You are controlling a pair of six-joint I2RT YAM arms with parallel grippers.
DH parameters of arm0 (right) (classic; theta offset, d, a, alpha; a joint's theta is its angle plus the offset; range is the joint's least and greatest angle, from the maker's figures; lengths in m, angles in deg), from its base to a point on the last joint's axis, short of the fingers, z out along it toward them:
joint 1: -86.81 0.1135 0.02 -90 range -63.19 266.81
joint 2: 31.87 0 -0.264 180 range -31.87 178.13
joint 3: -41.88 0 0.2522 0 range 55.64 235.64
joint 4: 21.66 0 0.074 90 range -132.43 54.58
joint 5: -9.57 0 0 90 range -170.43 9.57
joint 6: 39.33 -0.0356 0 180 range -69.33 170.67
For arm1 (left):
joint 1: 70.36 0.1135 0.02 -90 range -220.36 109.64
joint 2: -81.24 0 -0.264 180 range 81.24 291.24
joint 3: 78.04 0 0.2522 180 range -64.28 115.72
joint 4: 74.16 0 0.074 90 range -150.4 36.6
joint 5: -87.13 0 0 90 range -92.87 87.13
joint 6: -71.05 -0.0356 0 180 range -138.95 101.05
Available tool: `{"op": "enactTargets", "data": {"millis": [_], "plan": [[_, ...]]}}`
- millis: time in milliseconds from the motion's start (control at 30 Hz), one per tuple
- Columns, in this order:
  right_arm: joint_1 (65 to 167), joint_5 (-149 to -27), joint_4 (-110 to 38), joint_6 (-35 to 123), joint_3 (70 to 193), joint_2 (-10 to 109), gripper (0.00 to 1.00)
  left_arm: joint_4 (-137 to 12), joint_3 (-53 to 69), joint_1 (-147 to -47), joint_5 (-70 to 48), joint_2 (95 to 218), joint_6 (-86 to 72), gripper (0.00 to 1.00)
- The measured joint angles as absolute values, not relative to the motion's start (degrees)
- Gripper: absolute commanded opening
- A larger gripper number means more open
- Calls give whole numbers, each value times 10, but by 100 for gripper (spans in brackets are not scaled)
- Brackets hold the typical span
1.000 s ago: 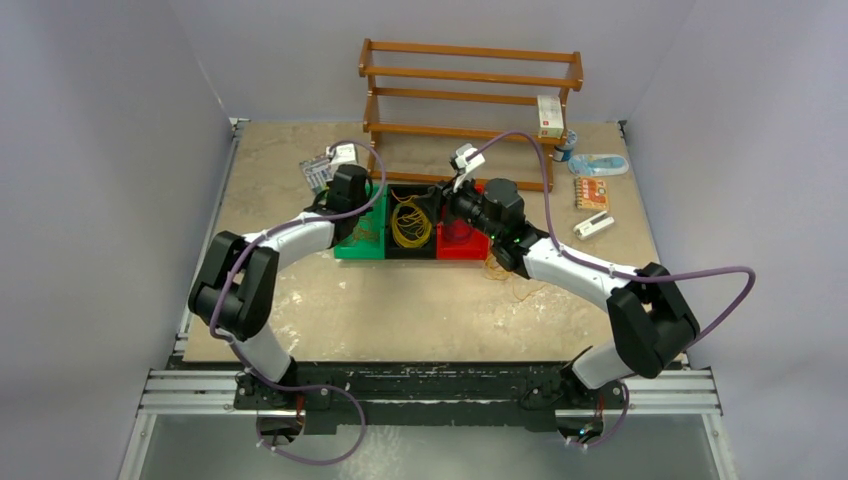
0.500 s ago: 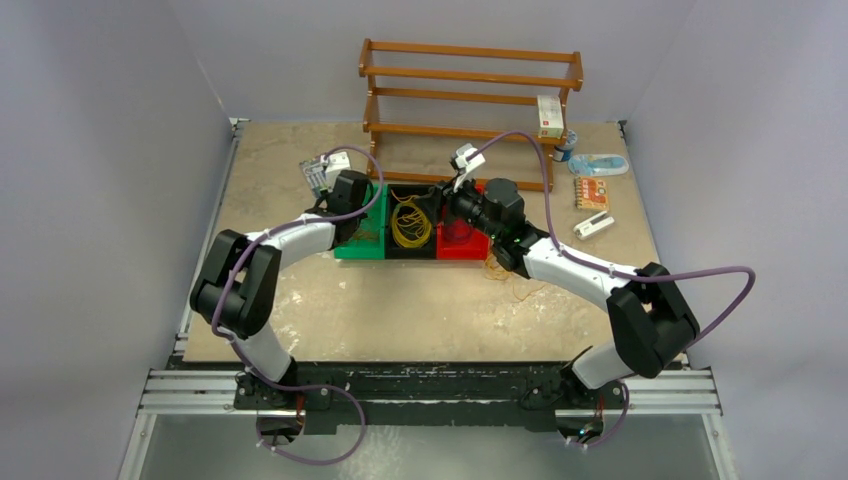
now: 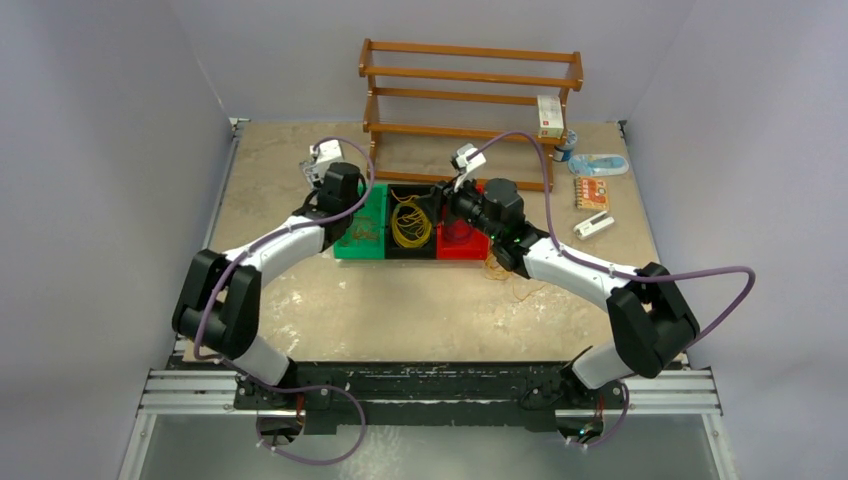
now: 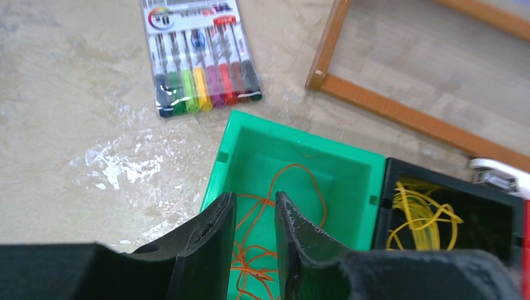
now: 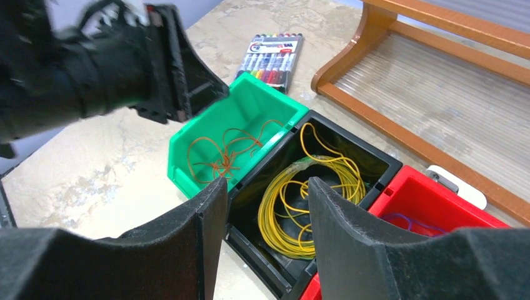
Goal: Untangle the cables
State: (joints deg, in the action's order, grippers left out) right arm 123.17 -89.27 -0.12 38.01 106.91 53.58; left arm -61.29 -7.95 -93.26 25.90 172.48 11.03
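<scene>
Beige marbled desk (image 4: 75, 125) holds a green plastic bin (image 4: 284, 147) with thin orange cables (image 5: 222, 159) inside, the left gripper (image 4: 254, 200) above them with jaws apart and empty, the right gripper (image 5: 265, 187) with jaws wide and empty, so this drop looks done and next probably comes picking up the loose strands (image 3: 510, 282) lying on the desk.

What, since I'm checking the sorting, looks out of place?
A few thin loose cables lie on the table at the near right corner of the red bin, not inside any bin.
</scene>
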Motion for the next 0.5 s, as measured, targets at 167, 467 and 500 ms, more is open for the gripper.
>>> {"op": "enactTargets", "data": {"millis": [167,467,500], "plan": [[1230,-851,-23,368,1069,535,53,-613,-77,-933,259,1680,108,31],[1136,-809,-87,274,1053,494,55,-616,-61,-933,207,1678,106,37],[1122,-804,-94,263,1043,480,55,-616,-61,-933,202,1678,106,38]]}}
